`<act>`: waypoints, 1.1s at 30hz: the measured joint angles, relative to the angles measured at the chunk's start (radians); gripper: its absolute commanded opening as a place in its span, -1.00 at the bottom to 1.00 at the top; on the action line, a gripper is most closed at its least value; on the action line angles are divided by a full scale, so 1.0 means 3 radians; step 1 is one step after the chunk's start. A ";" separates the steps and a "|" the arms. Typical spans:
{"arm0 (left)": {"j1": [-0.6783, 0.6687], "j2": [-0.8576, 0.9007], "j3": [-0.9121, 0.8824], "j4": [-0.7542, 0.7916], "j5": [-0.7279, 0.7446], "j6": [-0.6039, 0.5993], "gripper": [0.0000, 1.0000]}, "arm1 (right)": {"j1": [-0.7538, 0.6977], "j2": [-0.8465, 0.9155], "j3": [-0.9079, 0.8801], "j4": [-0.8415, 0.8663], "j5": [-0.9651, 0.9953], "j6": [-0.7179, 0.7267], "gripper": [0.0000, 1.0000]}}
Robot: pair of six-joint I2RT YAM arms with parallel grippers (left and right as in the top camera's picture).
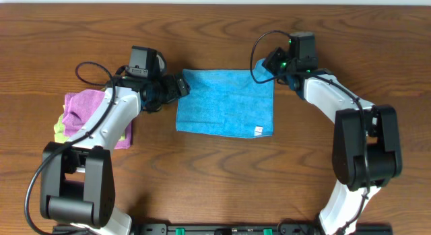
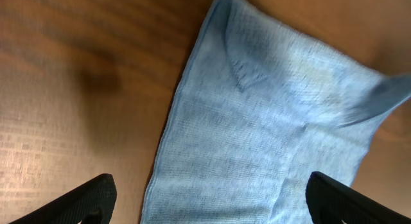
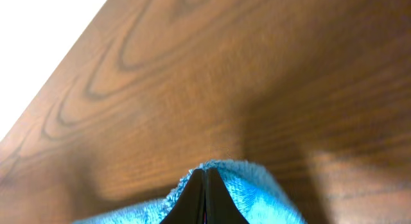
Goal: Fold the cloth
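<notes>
A blue cloth (image 1: pixel 227 102) lies mostly flat at the table's middle. My left gripper (image 1: pixel 182 86) is open at its far left corner, the fingers spread to either side of the cloth's edge (image 2: pixel 212 185) in the left wrist view. My right gripper (image 1: pixel 264 68) is shut on the cloth's far right corner (image 3: pixel 250 185), which it holds lifted off the table; the fingertips (image 3: pixel 204 176) are pressed together in the blue fabric.
A pile of folded cloths, purple (image 1: pixel 86 108) on top and yellow-green beneath, lies at the left next to my left arm. The wooden table (image 1: pixel 215 168) extends toward the front. A white tag (image 1: pixel 257 131) sits at the cloth's near right corner.
</notes>
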State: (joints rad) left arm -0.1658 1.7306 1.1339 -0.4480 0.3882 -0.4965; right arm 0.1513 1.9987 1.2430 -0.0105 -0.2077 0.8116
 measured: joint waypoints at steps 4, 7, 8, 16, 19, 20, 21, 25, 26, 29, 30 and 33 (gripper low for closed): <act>0.0000 0.0000 0.0000 -0.0076 0.0047 0.0000 0.91 | 0.0014 0.0000 0.0000 0.0186 0.0243 0.0000 -0.97; 0.0000 0.0000 0.0000 -0.0083 0.0132 0.0000 0.91 | 0.0038 0.0000 0.0000 0.0306 0.0492 0.0000 -0.98; 0.0000 0.0000 0.0000 -0.0088 0.0169 -0.0001 0.91 | 0.0047 0.0000 0.0000 0.0331 0.0561 0.0000 -0.97; 0.0000 0.0000 0.0000 -0.0092 0.0296 0.0000 0.91 | 0.0062 0.0097 0.0000 0.0529 0.0835 0.0023 -0.13; 0.0000 0.0000 0.0000 -0.0064 0.0342 0.0000 0.91 | 0.0064 0.0109 0.0000 0.0538 0.0744 0.0008 0.20; 0.0000 0.0000 0.0000 -0.0041 0.0355 -0.0001 0.91 | 0.0065 0.0108 0.0000 0.0540 0.0693 0.0010 0.33; -0.0003 0.0000 0.0000 0.0015 0.0365 -0.0005 0.91 | 0.0065 0.0099 0.0000 0.0533 0.0604 0.0020 0.58; -0.0023 0.0000 0.0001 0.0338 0.0381 -0.0121 0.91 | 0.0065 -0.0085 -0.0001 0.0299 0.0320 0.0009 0.98; -0.0032 0.0000 0.0001 0.0406 0.0384 -0.0173 0.91 | 0.0065 -0.0179 -0.0003 0.0196 0.0300 0.0011 0.99; -0.0080 0.0000 0.0001 0.0552 0.0366 -0.0314 0.91 | 0.0065 -0.0557 0.0000 -0.0085 0.0280 0.0010 0.99; -0.0102 0.0000 0.0001 0.0572 0.0359 -0.0359 0.91 | 0.0065 -0.0712 0.0000 -0.0186 0.0280 0.0003 0.98; -0.0214 0.0010 0.0001 0.0657 0.0264 -0.0450 0.91 | 0.0064 -0.1106 0.0009 -0.0470 0.0278 -0.0056 0.98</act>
State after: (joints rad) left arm -0.2298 1.7336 1.1343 -0.2508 0.4675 -0.6315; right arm 0.1703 1.6669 1.2457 -0.1516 -0.1242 0.7948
